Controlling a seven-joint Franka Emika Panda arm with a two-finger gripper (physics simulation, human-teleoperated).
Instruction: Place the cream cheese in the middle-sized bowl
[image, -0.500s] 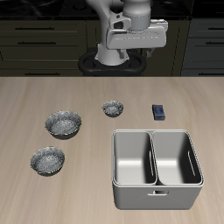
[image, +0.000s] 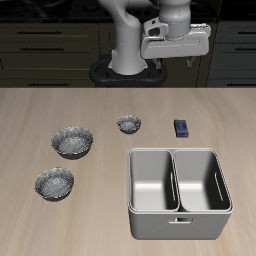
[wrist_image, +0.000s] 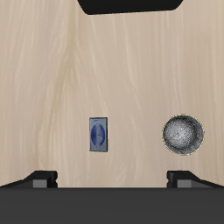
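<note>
1. The cream cheese (image: 181, 127) lies flat on the counter (image: 40, 220), farther back than the two-compartment metal basin (image: 178, 192) and near its rear rim without touching it.
2. The middle-sized bowl (image: 55, 182) sits toward the counter's front edge, well apart from the cream cheese, on the other side of the basin.
3. The slightly wider bowl (image: 73, 141) stands just behind the middle-sized one, and the two are near each other but not touching.
4. The smallest bowl (image: 128, 124) is farther back, beside the cream cheese, with bare counter between them.
5. The pincer (image: 173, 42) hangs high above the back of the counter, holding nothing.
6. In the wrist view its fingertips (wrist_image: 40, 178) stand wide apart, with the cream cheese (wrist_image: 98, 134) and the smallest bowl (wrist_image: 183, 135) on the counter below.
7. Nothing rests on the cream cheese, and it is open from above.
</note>
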